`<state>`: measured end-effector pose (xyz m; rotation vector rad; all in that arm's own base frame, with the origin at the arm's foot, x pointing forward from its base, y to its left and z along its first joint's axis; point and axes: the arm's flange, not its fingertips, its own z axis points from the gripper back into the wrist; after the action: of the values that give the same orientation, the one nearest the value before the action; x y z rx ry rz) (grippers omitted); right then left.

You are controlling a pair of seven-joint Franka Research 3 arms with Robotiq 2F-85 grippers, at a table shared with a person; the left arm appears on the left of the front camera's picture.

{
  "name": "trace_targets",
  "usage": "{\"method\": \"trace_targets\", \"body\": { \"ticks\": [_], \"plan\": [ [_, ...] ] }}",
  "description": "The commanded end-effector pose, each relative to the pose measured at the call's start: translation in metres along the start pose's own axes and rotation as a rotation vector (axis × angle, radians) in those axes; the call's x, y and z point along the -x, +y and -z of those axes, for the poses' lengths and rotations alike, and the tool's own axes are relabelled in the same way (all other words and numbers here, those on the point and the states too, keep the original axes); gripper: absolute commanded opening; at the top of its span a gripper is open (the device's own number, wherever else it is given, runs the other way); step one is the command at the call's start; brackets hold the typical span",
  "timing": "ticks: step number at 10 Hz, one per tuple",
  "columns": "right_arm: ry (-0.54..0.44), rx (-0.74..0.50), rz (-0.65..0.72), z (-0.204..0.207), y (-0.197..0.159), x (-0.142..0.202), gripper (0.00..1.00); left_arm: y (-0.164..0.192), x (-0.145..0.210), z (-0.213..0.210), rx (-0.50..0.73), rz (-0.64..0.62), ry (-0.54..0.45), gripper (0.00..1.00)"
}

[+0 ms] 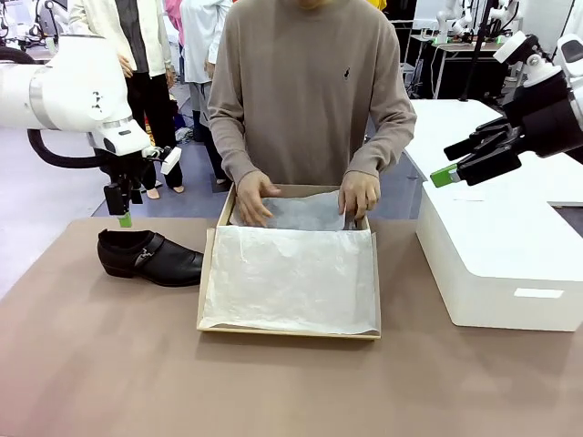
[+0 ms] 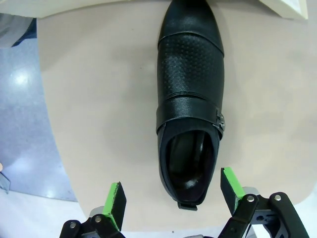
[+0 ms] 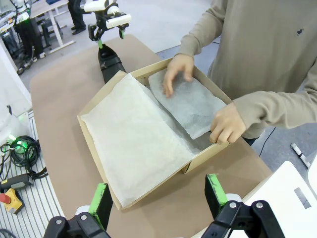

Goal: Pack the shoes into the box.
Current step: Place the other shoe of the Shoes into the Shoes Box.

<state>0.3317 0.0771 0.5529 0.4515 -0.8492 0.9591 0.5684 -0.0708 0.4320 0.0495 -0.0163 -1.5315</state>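
Nearest, white tissue paper (image 1: 291,278) covers the near half of the open box (image 1: 289,333) at mid-table. Left of it, one shoe (image 1: 150,258) sits upright on the table, apart from the box. The left gripper (image 1: 124,218) hovers over its heel, fingers spread to either side of the collar. That glossy leather looks slick, and the toe too rounded to pinch. I'd take the stiffer heel walls and avoid the buckle. At the right, the right gripper (image 1: 445,175) hangs spread and empty above a white block (image 1: 510,264). Farthest, a person's hands (image 1: 256,198) press tissue into the box.
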Motion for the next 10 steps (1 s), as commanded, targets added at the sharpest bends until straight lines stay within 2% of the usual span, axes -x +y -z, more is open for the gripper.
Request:
{"method": "trace_targets", "body": {
  "ticks": [1,6,10],
  "plan": [
    [-0.017,-0.01,-0.01,0.001,-0.002,-0.001,1.0,0.01,0.006,0.01,0.005,-0.02,-0.003,1.0],
    [-0.017,-0.01,-0.01,0.001,-0.002,-0.001,1.0,0.035,0.016,0.031,0.056,-0.025,0.009,1.0],
    [-0.017,-0.01,-0.01,0.001,-0.002,-0.001,1.0,0.041,0.018,0.046,0.08,-0.006,-0.004,1.0]
  ]
}}
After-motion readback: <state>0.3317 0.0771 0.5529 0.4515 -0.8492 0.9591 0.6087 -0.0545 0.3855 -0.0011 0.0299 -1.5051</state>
